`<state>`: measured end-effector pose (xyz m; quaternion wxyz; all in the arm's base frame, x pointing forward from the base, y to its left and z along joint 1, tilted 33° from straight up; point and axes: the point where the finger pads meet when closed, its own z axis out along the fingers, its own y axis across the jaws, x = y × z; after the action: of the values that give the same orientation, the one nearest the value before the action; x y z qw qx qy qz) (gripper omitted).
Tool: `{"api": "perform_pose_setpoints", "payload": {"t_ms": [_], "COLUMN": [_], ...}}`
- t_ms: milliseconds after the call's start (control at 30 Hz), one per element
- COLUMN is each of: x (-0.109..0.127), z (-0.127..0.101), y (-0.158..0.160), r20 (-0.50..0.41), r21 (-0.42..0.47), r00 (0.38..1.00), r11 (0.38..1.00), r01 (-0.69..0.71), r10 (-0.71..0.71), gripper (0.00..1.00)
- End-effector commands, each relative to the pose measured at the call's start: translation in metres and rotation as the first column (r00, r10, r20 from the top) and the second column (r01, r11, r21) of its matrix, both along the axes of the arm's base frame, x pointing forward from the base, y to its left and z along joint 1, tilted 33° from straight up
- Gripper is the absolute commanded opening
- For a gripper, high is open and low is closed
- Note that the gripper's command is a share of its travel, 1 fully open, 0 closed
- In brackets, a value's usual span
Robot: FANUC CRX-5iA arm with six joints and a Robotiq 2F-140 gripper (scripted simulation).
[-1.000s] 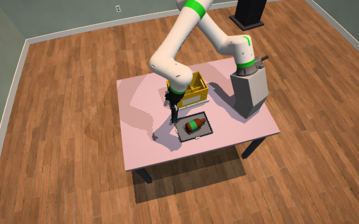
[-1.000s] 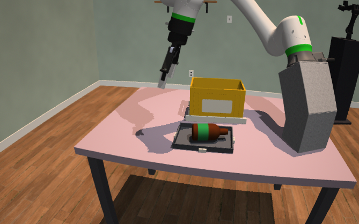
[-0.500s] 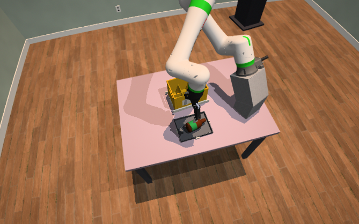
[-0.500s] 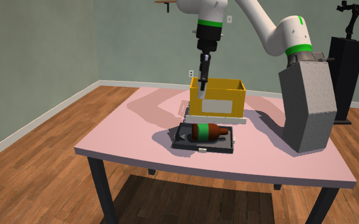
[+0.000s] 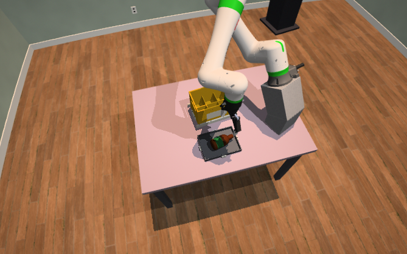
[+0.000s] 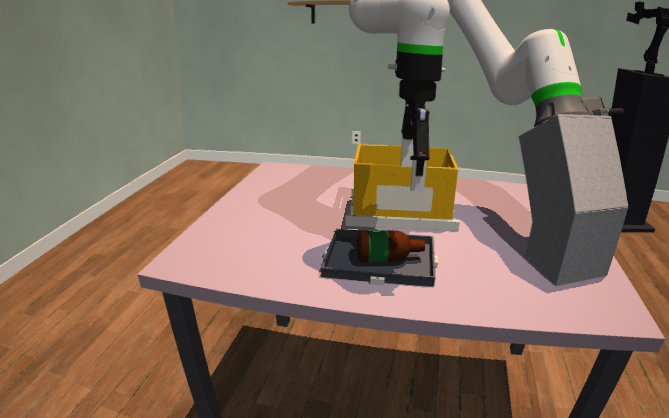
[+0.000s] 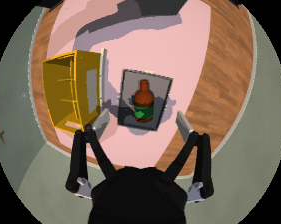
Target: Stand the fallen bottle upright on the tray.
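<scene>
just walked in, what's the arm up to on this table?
The arm's gripper hangs open and empty above the table, over the spot where the yellow crate meets the dark tray. A brown bottle with a green label lies on its side in the tray, neck toward the grey pedestal. Nothing is grasped yet, so the bottle has not been stood up.
</scene>
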<state>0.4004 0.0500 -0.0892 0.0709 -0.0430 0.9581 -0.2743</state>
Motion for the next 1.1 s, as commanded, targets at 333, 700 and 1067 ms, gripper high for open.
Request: {"api": "perform_pose_setpoints", "payload": {"t_ms": [333,700,1067], "x": [-0.0165,-0.0166,-0.0166], "z": [-0.0036,-0.0037,-0.0037], "y": [-0.0012,-0.0012,-0.0012], "r20": [-0.022,-0.022,-0.022], "r21": [-0.001,-0.001,-0.001], "r00": [1.0,1.0,1.0], "r11": [1.0,1.0,1.0], "r01": [-0.001,-0.001,-0.001], "r10": [0.001,0.001,0.001], "gripper": [1.0,0.0,0.0]}}
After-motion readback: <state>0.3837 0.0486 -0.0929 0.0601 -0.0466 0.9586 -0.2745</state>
